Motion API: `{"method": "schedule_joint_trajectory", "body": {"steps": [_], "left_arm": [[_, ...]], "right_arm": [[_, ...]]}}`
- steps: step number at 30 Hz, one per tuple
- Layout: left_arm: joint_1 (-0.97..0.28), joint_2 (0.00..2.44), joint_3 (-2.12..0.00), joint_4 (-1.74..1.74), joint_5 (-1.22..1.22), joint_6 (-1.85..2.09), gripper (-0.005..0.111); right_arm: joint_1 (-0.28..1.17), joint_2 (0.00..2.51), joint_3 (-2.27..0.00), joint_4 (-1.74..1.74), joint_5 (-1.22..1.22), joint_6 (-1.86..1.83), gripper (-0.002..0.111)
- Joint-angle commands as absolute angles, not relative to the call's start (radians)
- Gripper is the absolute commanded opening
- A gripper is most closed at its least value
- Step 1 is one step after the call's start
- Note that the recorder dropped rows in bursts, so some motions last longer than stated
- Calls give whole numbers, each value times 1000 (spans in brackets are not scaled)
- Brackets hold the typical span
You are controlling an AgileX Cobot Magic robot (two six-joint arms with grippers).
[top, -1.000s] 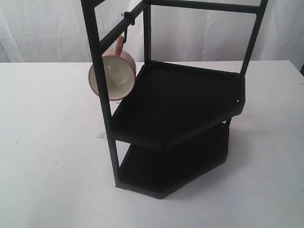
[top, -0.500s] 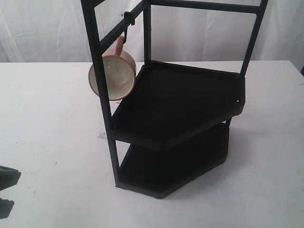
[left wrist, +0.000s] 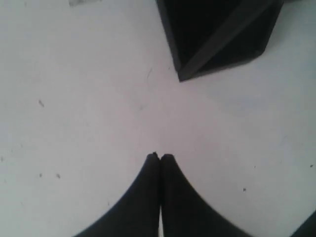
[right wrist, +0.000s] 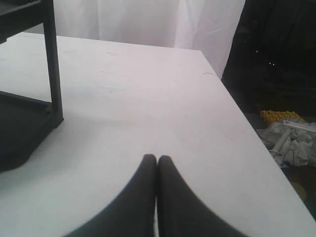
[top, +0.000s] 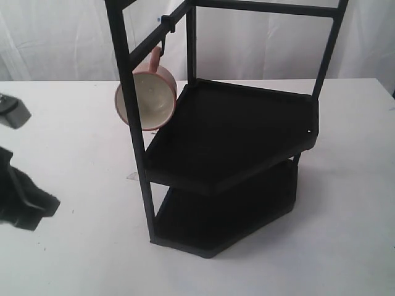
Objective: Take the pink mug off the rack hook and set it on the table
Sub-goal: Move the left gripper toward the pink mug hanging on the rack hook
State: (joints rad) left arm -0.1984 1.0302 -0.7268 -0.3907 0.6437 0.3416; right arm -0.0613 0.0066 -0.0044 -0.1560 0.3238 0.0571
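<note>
Since half a second earlier, the left arm [top: 21,197] has been raised farther into the exterior view, though well apart from the rack [top: 234,132]. The pink mug [top: 147,98] is hung by its handle from the rack hook [top: 165,21], partly behind the rack's front post. The left gripper [left wrist: 159,156] and right gripper [right wrist: 157,158] are shown clenched and empty above the table [top: 68,142]. The mug is judged rigid, slick and breakable, so a hold across its rim wall is advised.
</note>
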Motion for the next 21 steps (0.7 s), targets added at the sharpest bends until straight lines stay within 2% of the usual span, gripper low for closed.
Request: {"method": "schedule_joint_trajectory", "body": {"steps": [1,15,19,21], "left_arm": [[-205,1028,-791,-449,586,442,0],[-211,1031,-798,-568,441,559,1],[-235,1047,-798,-568,432,611,16],[-249,1062,-798,-568,402,635,28]], "right_arm": [[-60,0,0,-155,318,49,0],[-60,0,0,-155,318,49,0],[-60,0,0,-155,318,49,0],[-60,0,0,-155,318,49,0]]}}
